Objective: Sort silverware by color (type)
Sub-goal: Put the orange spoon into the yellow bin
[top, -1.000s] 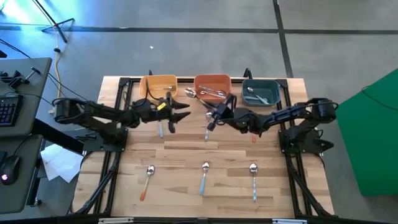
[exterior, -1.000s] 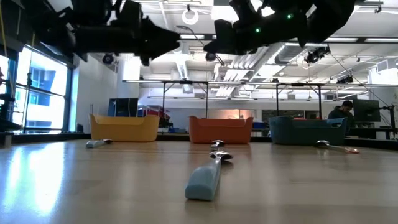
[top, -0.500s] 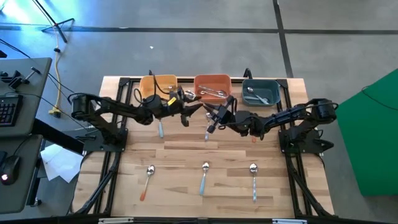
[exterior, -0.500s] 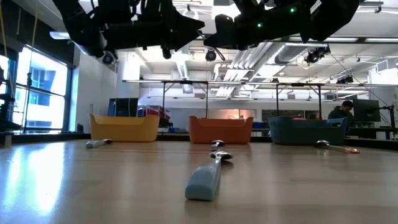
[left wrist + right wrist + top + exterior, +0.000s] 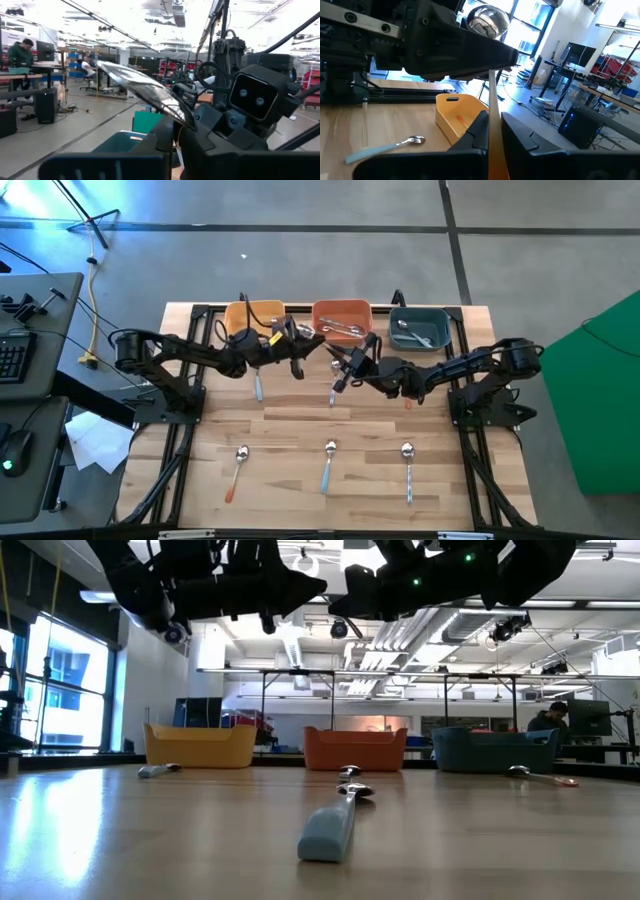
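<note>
Meeting in mid-air just in front of the orange bin, both grippers look pinched on one spoon: the right gripper has its fingers clamped on the orange handle, and the left gripper has just closed its fingers at the shiny bowl end. A spoon like this should be light, stiff and slippery at the bowl; the thin handle seems the surer hold. More spoons lie on the table nearer than that bin, some already in the bins. Whether the left fingers truly bite the bowl is hard to make out.
</note>
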Controlling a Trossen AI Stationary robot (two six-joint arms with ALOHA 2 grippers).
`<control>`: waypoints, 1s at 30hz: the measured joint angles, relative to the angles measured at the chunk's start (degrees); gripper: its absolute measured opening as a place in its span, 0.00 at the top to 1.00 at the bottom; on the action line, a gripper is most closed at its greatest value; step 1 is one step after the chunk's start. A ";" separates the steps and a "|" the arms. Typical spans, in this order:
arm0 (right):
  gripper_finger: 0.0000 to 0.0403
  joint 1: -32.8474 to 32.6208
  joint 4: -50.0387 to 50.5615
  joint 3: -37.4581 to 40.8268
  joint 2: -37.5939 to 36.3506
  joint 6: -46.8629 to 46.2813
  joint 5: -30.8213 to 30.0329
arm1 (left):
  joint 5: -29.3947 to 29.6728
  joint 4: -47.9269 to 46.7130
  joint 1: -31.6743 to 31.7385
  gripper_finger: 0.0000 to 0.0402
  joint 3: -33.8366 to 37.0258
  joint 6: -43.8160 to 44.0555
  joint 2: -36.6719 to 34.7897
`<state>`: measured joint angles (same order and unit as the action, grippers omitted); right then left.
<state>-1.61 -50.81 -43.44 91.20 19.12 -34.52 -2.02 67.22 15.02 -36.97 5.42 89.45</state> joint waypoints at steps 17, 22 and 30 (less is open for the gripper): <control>0.66 0.09 0.95 -0.07 -0.02 -1.10 -2.36 | 0.46 -10.84 2.60 1.00 0.00 -7.84 -6.38; 0.65 0.06 3.30 -0.07 -0.02 -0.85 -4.34 | 3.08 -28.44 4.62 1.00 0.00 -13.50 -13.99; 0.65 0.11 9.53 -0.04 -0.02 -3.63 -5.10 | 24.34 -63.03 10.38 1.00 0.00 -24.73 -27.19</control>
<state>-1.50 -41.28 -43.48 91.18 15.49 -39.62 22.32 4.19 25.40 -36.97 -19.31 62.26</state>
